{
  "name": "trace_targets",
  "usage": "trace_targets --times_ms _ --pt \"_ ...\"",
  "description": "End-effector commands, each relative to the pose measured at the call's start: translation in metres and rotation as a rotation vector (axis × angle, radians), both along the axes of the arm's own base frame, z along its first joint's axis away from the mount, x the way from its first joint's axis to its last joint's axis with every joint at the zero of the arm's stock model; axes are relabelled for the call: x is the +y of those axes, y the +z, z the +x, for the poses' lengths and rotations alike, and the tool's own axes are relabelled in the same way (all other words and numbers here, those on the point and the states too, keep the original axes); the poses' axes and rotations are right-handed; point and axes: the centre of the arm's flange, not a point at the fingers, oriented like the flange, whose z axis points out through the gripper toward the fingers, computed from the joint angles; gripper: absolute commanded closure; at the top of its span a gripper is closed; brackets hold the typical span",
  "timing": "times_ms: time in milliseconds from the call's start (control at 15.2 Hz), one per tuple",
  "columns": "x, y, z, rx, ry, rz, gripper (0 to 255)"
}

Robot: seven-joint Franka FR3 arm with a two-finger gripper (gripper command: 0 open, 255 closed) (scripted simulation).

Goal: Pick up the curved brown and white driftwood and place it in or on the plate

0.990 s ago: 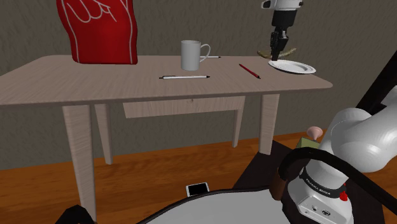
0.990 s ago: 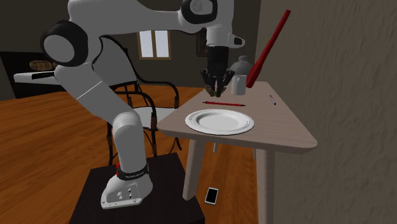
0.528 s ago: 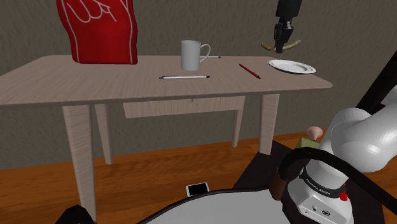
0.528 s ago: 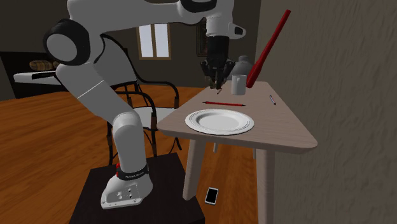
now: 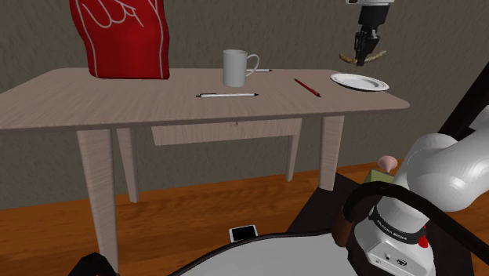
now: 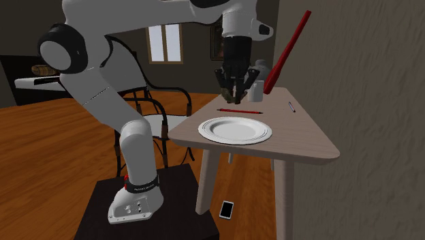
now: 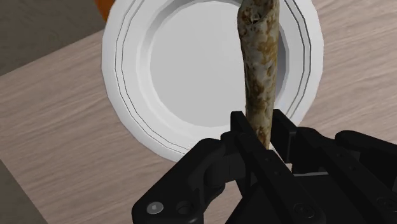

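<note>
In the shoulder view, the end effector hangs above the bench near its right end, closed on the driftwood, which lies roughly level across the fingers and sticks out on both sides. The driftwood is in the air over the plate, clear of it. Along the bench to the left lie a red pencil and a pen, with a white mug behind the pen and a red foam hand further left by the wall. A phone lies on the wooden floor. In the second exterior view, the white arm rises from the stand and arches over the bench, carrying the end effector pointing down above the pencil and behind the plate; the mug stands just beyond it and a chair stands behind the arm. In the wrist view, the two fingers clamp the middle of the mottled brown-and-white driftwood, which runs straight out from the end effector over the white plate and across its far rim.
</note>
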Motion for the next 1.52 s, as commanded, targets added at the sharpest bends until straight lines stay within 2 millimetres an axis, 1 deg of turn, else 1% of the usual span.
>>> trace_targets --times_ms 0,726,1254,1320,1452 --pt "-0.028 -0.002 -0.011 0.000 0.001 0.000 255" --pt "-0.028 -0.062 -0.011 0.000 0.001 0.000 255" --pt "-0.028 -0.062 -0.011 0.000 0.001 0.000 255" --pt "-0.028 -0.062 -0.011 0.000 0.001 0.000 0" --pt "-0.028 -0.062 -0.011 0.000 0.001 0.000 0"
